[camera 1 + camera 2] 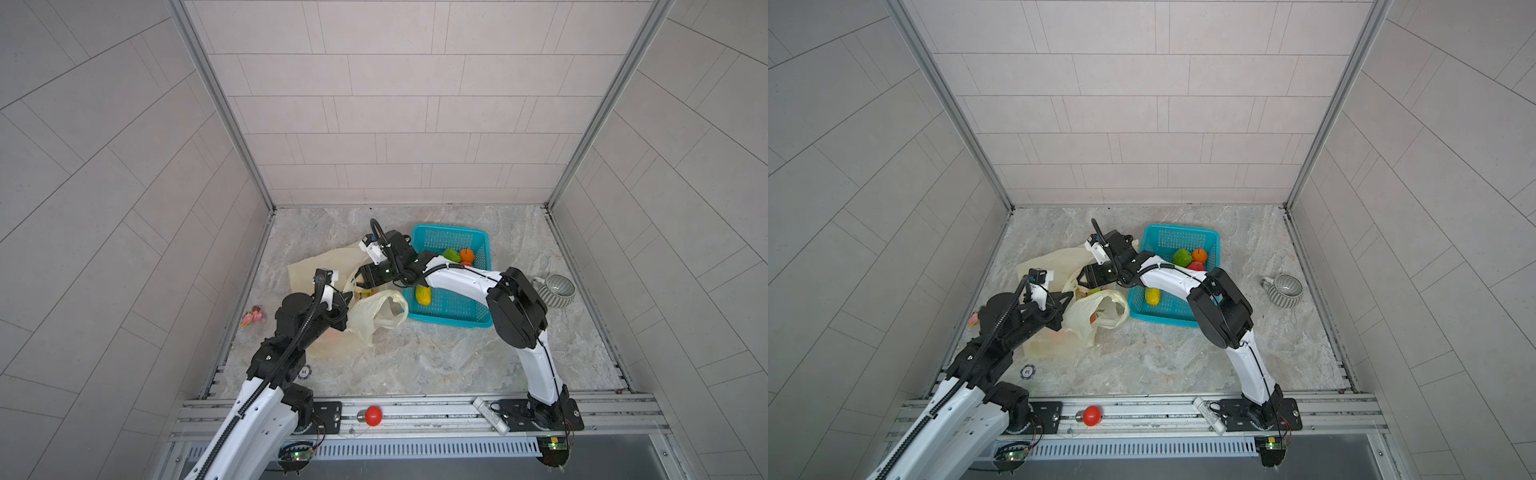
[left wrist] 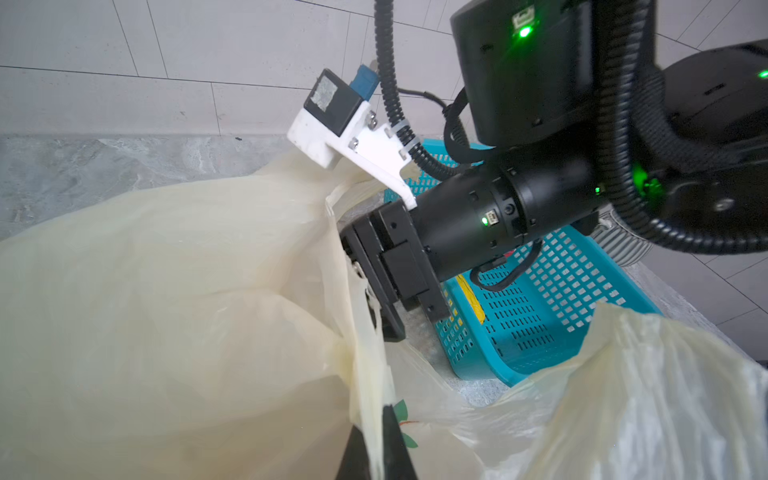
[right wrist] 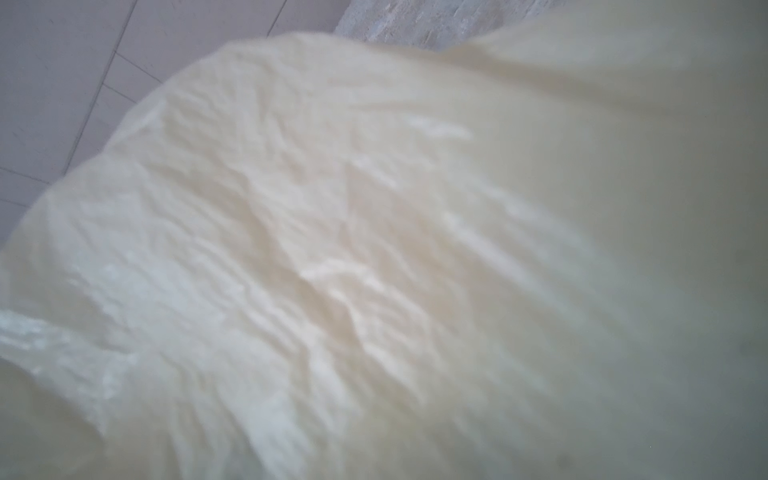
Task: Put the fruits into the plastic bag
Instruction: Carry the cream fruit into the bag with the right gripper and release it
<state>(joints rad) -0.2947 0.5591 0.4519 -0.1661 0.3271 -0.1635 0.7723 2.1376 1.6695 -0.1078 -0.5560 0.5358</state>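
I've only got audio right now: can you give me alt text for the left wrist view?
The left tool is shut on the edge of the cream plastic bag, which fills most of the view. The right tool sits at the bag's mouth, jaws apart. Behind it stands the teal basket with a yellow fruit inside.

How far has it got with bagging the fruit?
Partly done: something orange shows through the bag. In hand: the left claw pinches the bag's edge while the right claw reaches at its mouth; whether it holds fruit is hidden. Left: green fruit, orange fruit, red fruit and yellow fruit sit in the basket.
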